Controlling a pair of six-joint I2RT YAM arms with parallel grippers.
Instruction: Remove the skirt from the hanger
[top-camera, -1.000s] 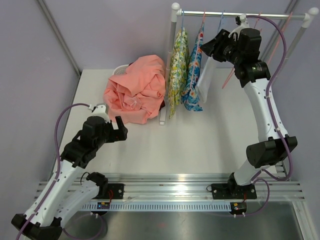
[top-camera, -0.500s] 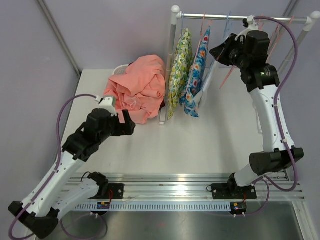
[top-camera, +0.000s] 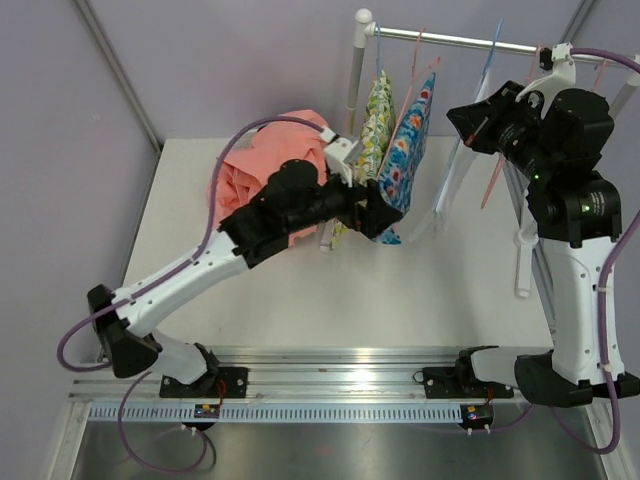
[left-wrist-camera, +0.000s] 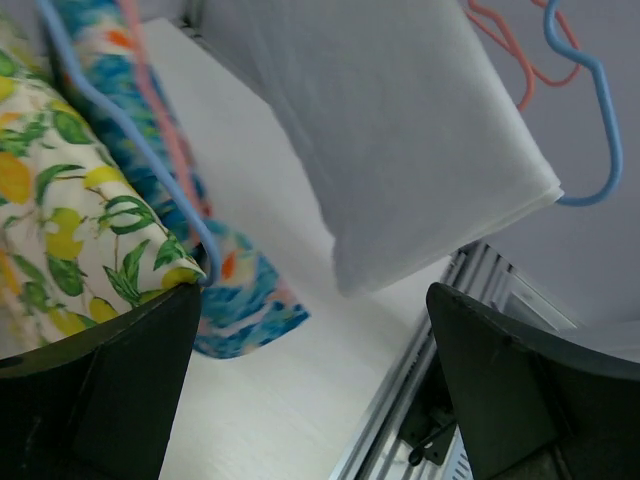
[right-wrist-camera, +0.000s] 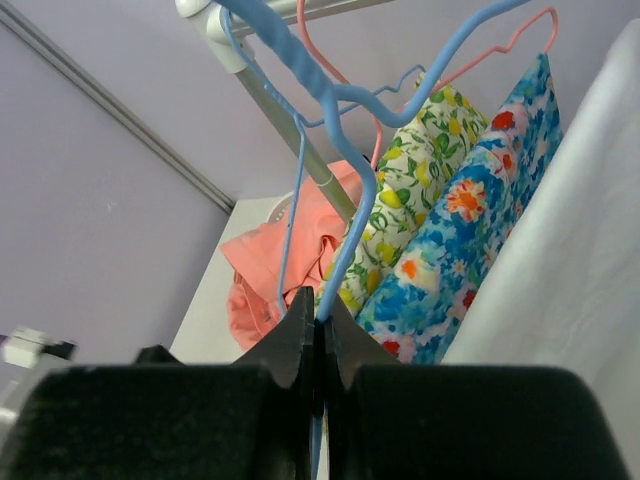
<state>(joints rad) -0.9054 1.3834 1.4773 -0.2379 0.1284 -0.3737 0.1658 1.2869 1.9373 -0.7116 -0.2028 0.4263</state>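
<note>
quick count: three skirts on the rail (top-camera: 450, 40), a lemon skirt (left-wrist-camera: 60, 220), a blue floral skirt (right-wrist-camera: 470, 240) and a white skirt (left-wrist-camera: 400, 130), hanging side by side in that order with the white one nearest the right arm. one heap of peach cloth (top-camera: 265, 180) on the table (top-camera: 420, 290), left of the rack post. hangers are harder: at least two blue and two coral, can't get an exact number. the right gripper (right-wrist-camera: 318, 330) is up by the rail with its fingers pressed together on the wire of a blue hanger (right-wrist-camera: 300, 65), which looks like the one carrying the white skirt. the left gripper (top-camera: 376, 212) is stretched across the table with its fingers (left-wrist-camera: 110, 390) spread wide, right at the lower edge of the blue floral skirt; can't tell if it's touching. from that wrist the lemon and floral skirts, plus a coral hanger (left-wrist-camera: 165, 120), crowd the left side, the white skirt hanging just beyond them.
</note>
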